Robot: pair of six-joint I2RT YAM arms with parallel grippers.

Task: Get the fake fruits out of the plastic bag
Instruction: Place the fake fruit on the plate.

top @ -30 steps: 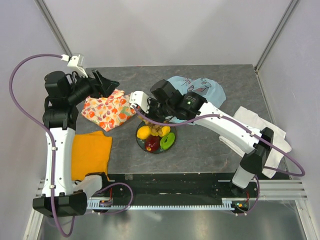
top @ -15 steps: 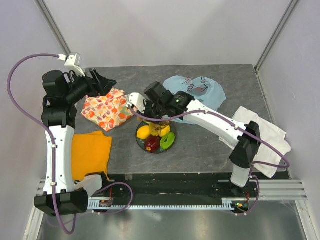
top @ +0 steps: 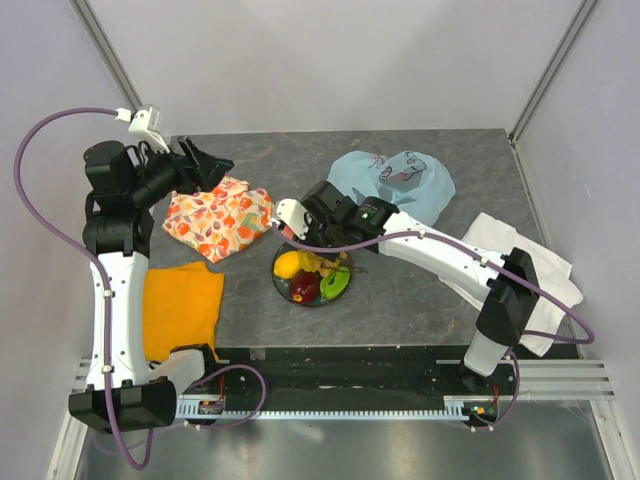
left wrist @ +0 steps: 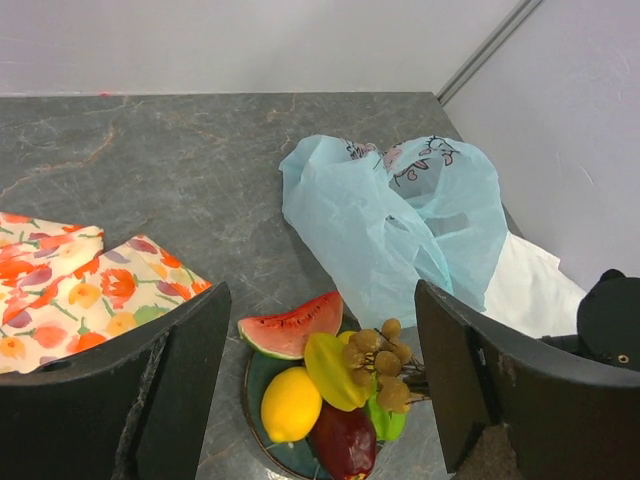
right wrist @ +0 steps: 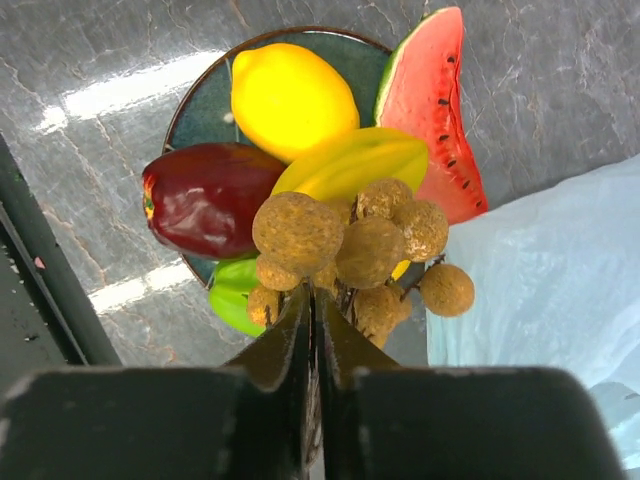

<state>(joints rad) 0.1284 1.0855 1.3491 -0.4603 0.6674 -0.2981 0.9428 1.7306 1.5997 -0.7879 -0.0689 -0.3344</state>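
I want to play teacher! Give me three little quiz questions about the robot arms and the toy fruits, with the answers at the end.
1. True or false: the left gripper has its jaws shut tight.
2. Pick one: what is the right gripper pinching? A) a lemon B) the grape bunch C) the plastic bag
3. Fill in the gap: the watermelon slice lies on the dark round ____.

Key
1. False: its jaws stand wide open.
2. B: the fingers are closed on the bunch's stem.
3. plate
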